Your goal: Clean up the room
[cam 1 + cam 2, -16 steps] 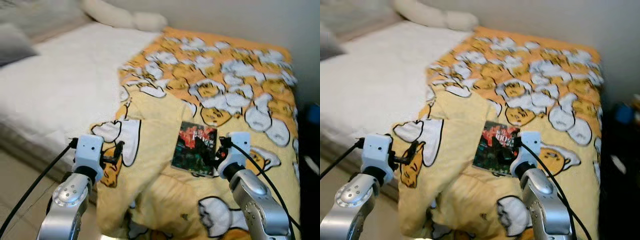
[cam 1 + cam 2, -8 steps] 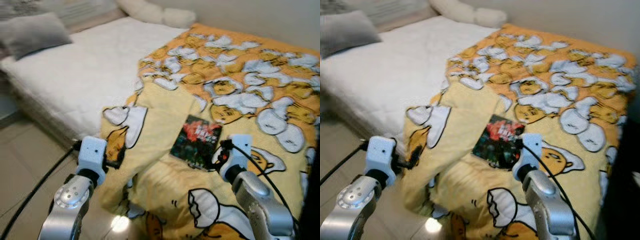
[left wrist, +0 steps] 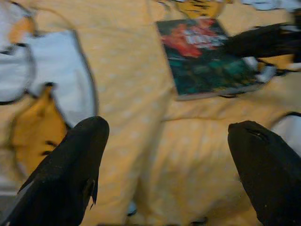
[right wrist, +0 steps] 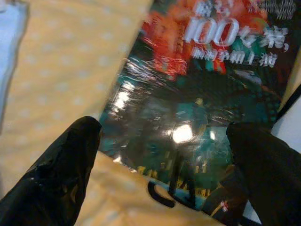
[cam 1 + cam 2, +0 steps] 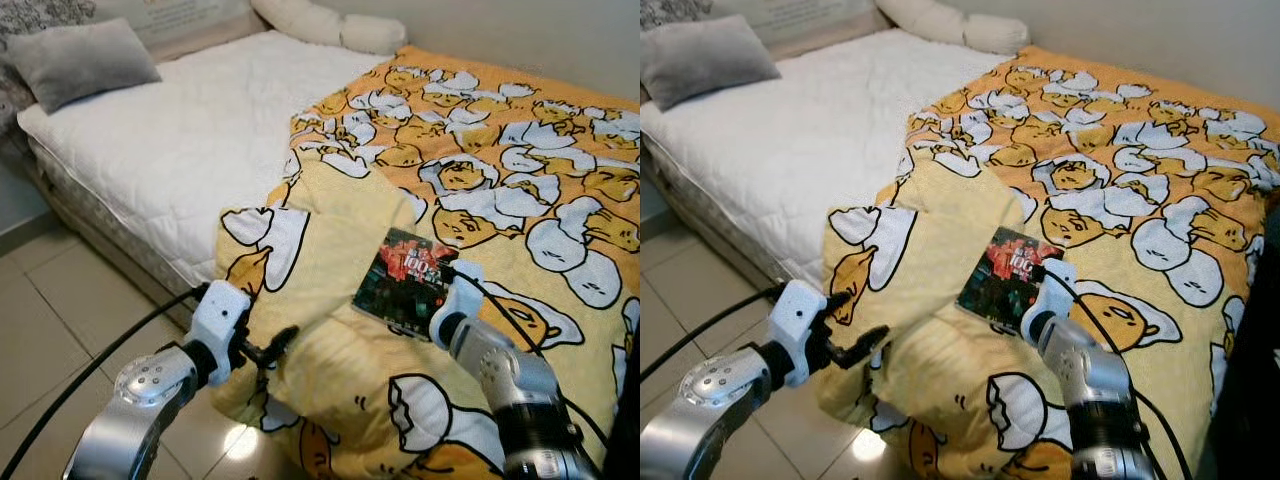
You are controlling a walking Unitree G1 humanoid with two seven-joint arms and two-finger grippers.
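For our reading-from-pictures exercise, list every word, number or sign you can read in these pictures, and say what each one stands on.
"100": large white figures on the cover of the book lying on the yellow blanket, in front of the right pincer.
Characters follow the "100" on the same line: too blurred to read.
A smaller line beneath: too small and blurred to read.
Top-left headboard panel: faint marks, unreadable.

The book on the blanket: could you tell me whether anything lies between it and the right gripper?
Nothing visible does. The right gripper is open, its fingers spread just over the book, which lies uncovered on the yellow blanket.
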